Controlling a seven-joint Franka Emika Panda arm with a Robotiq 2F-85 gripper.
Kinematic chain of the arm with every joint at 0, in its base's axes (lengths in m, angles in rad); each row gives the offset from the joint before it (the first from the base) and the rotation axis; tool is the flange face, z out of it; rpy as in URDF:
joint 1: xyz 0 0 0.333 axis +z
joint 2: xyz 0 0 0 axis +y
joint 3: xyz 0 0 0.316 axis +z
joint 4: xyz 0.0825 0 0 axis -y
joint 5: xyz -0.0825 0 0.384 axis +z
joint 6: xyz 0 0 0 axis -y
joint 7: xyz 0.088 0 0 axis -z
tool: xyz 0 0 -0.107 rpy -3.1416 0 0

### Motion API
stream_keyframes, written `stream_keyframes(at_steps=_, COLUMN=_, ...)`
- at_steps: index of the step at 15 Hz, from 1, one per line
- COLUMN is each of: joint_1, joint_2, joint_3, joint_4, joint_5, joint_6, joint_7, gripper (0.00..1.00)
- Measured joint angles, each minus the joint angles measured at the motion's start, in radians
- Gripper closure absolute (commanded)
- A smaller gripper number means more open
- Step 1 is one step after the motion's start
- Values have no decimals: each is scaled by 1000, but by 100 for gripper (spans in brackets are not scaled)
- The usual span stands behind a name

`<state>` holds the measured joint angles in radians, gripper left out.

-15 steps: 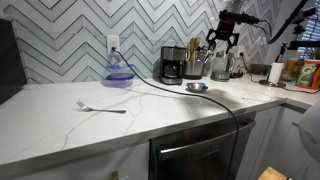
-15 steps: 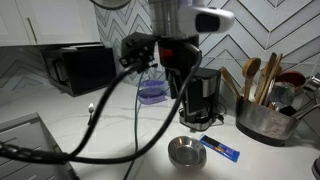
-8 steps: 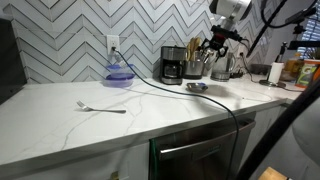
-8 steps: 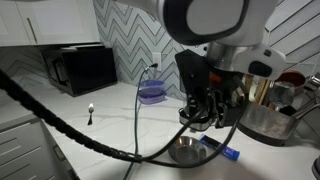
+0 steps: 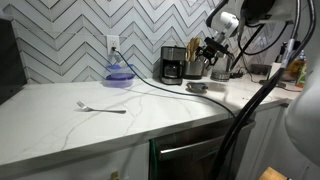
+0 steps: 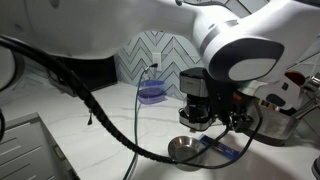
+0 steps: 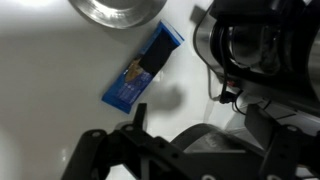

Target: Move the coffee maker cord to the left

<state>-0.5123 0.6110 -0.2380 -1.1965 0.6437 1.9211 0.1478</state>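
Cord (image 5: 150, 83): thin black line on the counter (image 5: 60, 115), trailing from the wall outlet (image 5: 113, 44) past the coffee maker (image 5: 172, 65) front, long axis slanting toward the counter edge. Gripper (image 5: 210, 50) just beside the coffee maker, away from the outlet, pointing down, fingers spread wide, empty.

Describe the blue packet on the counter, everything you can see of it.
The blue packet is a small flat oblong wrapper, shiny blue with a dark and gold print too blurred to read. It lies flat and diagonal on the white counter, one end close to the metal bowl, in front of the coffee maker. Nothing holds it.
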Motion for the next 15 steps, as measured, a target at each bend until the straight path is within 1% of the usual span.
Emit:
stream_keyframes(at_steps=3, joint_1=-2, joint_2=67, joint_3=5, joint_4=81, joint_5=24, joint_6=0, joint_7=26, gripper=0)
stream_keyframes(at_steps=9, joint_1=-3, joint_2=82, joint_3=7, joint_4=100, joint_5=27, joint_6=0, joint_7=25, gripper=0)
stream_keyframes(at_steps=15, joint_1=-32, joint_2=151, joint_3=103, joint_4=141, joint_5=50, joint_6=1, joint_7=6, gripper=0)
